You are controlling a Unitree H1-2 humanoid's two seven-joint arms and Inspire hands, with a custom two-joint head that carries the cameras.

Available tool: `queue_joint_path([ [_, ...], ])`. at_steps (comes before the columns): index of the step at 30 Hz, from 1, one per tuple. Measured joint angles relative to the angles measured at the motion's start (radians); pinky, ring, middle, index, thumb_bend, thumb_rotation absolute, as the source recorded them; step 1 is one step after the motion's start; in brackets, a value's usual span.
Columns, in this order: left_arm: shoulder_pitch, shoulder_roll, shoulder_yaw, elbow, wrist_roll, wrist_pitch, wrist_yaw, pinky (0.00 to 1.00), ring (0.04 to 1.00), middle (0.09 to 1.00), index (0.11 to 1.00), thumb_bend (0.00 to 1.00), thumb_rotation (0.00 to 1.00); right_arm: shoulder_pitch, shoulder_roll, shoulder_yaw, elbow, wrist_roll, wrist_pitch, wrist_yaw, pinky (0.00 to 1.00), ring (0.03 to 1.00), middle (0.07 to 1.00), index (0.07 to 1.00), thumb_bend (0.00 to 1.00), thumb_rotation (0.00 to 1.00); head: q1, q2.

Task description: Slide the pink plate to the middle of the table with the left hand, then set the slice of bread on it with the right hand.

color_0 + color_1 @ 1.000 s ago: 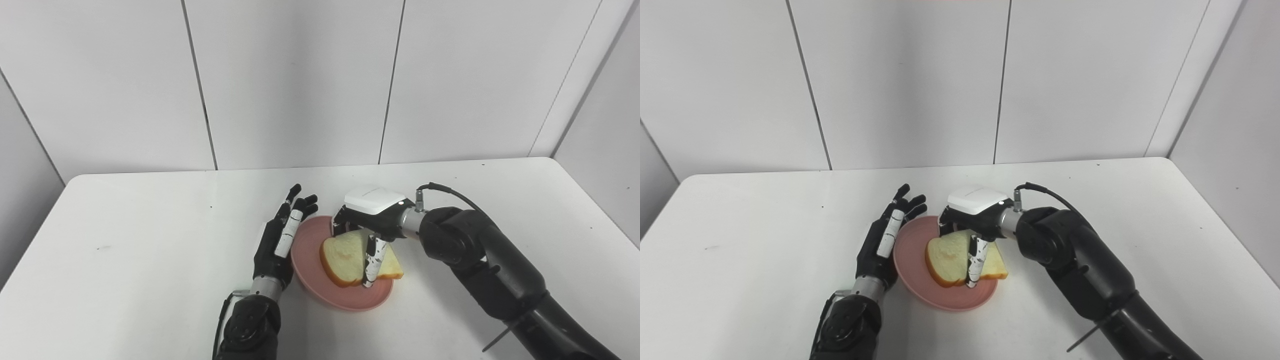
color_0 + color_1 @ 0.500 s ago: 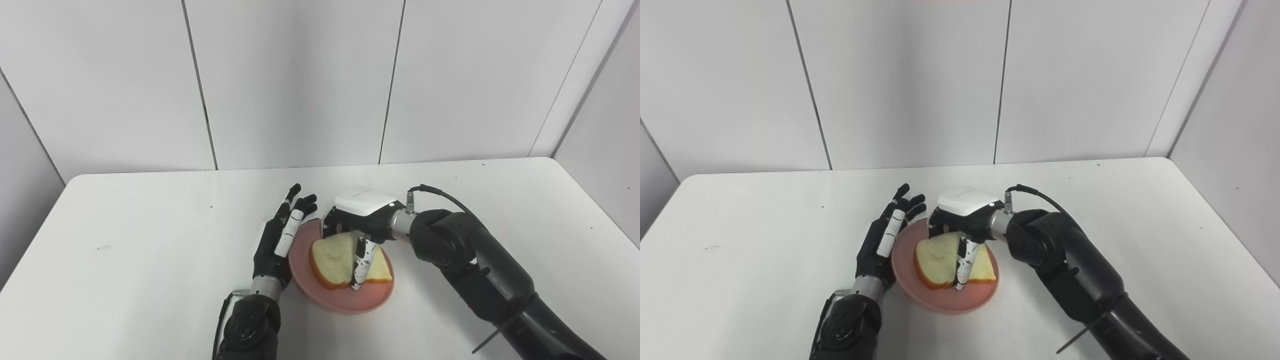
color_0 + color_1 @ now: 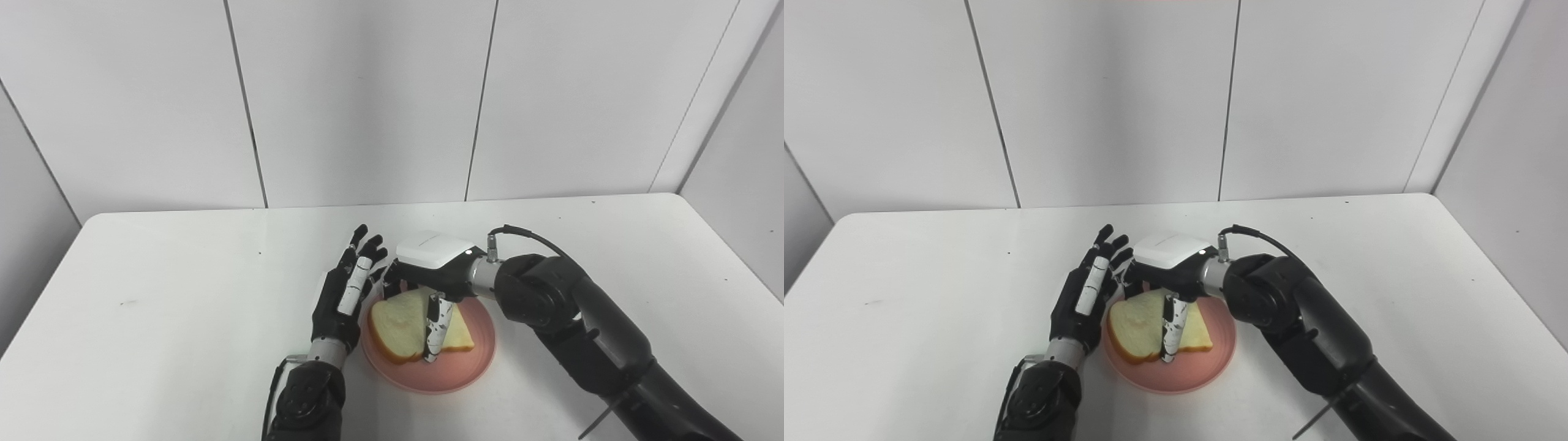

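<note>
Since a second ago the right hand (image 3: 429,278) has carried the slice of bread (image 3: 411,323) leftward, so it now lies wholly over the pink plate (image 3: 471,367), which has shifted slightly too. Nearest the robot, the plate sits on the white table (image 3: 153,318) about mid-table. Thumb and fingers pinch the bread, tilted on the plate. At the plate's left rim, the left hand (image 3: 343,294) stands edge-up, fingers spread, holding nothing. Beyond the plate, wall panels (image 3: 367,98).
</note>
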Motion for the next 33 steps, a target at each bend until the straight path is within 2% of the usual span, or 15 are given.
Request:
queue_joint_path([
  [5,0.0,0.0,0.0,0.0,-0.001,0.0,0.0,0.79,0.889,0.932,0.95,0.82,0.74,-0.001,0.006,0.001,0.008,-0.001,0.0,0.0,0.42,0.531,0.63,0.491,0.52,0.14,-0.002,0.002],
  [12,0.0,0.0,0.0,-0.001,-0.003,0.0,0.0,0.79,0.878,0.878,0.926,0.83,0.73,-0.003,0.0,0.016,0.021,-0.026,-0.002,-0.003,0.4,0.506,0.603,0.491,0.52,0.14,-0.003,0.005],
  [22,0.002,0.0,0.001,-0.005,-0.004,0.001,0.0,0.79,0.874,0.847,0.918,0.84,0.72,-0.005,-0.016,0.036,0.03,-0.087,-0.006,-0.009,0.45,0.559,0.633,0.494,0.52,0.15,-0.008,0.006],
  [23,0.002,0.0,0.001,-0.005,-0.004,0.001,0.0,0.79,0.874,0.847,0.918,0.84,0.72,-0.005,-0.016,0.038,0.029,-0.092,-0.006,-0.009,0.47,0.586,0.652,0.523,0.61,0.16,-0.008,0.009],
  [24,0.002,0.0,0.001,-0.005,-0.004,0.001,0.0,0.79,0.874,0.849,0.917,0.85,0.72,-0.005,-0.016,0.04,0.029,-0.097,-0.006,-0.008,0.52,0.628,0.683,0.593,0.82,0.19,-0.008,0.006],
  [26,0.002,0.0,0.001,-0.004,-0.004,0.001,0.0,0.79,0.873,0.853,0.917,0.84,0.72,-0.005,-0.017,0.045,0.025,-0.113,-0.006,-0.003,0.61,0.694,0.728,0.655,0.96,0.21,-0.008,0.006],
  [29,0.002,0.0,0.001,-0.004,-0.004,0.001,0.0,0.79,0.873,0.851,0.916,0.84,0.72,-0.005,-0.02,0.051,0.018,-0.131,-0.005,0.013,0.66,0.721,0.745,0.678,0.99,0.21,-0.008,0.006],
  [33,0.002,0.0,0.0,-0.003,-0.004,0.001,-0.001,0.79,0.875,0.856,0.92,0.82,0.72,-0.005,-0.025,0.051,0.004,-0.132,-0.004,0.042,0.75,0.801,0.807,0.731,1.0,0.26,-0.009,0.006],
])
